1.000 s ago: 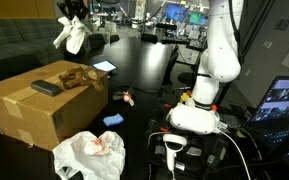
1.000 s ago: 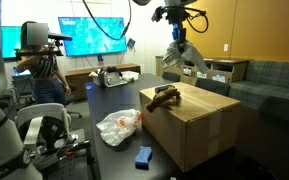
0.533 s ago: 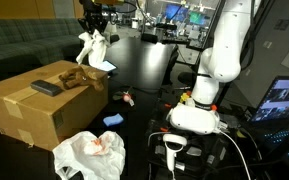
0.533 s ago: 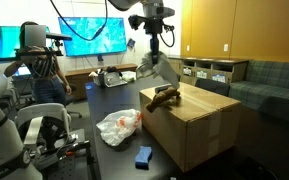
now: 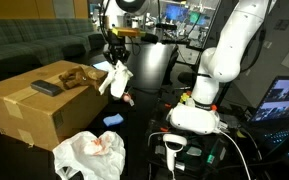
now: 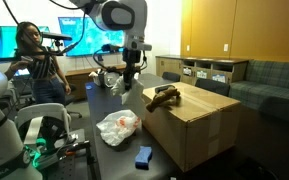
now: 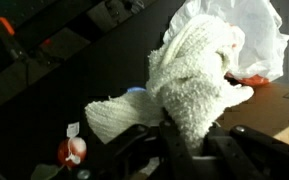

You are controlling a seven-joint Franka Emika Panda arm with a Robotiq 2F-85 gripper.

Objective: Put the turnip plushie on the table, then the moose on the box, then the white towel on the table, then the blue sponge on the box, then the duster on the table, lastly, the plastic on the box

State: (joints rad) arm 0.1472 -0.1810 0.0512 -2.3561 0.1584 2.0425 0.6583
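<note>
Nearest me, the plastic [image 5: 89,155] at seven o'clock and the blue sponge [image 5: 112,120] beyond it lie on the table [image 6: 96,105], both waiting. The turnip plushie [image 5: 127,98] is down: done. Above it my gripper [image 5: 115,66] is clenched on the white towel [image 5: 116,82], midair. At its nine o'clock, the box [image 5: 24,115] carries the moose [image 5: 76,76], done, and the duster [image 5: 46,87], unmoved.

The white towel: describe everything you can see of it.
The white towel is a small cloth of thick, nubbly terry, plain white with no print. It is bunched and folded on itself, pinched in the shut jaws and hanging in the air. In the wrist view one loose corner sticks out sideways. In an exterior view it dangles above the dark table, off to the side of the box, touching neither. Only the jaws touch it.
</note>
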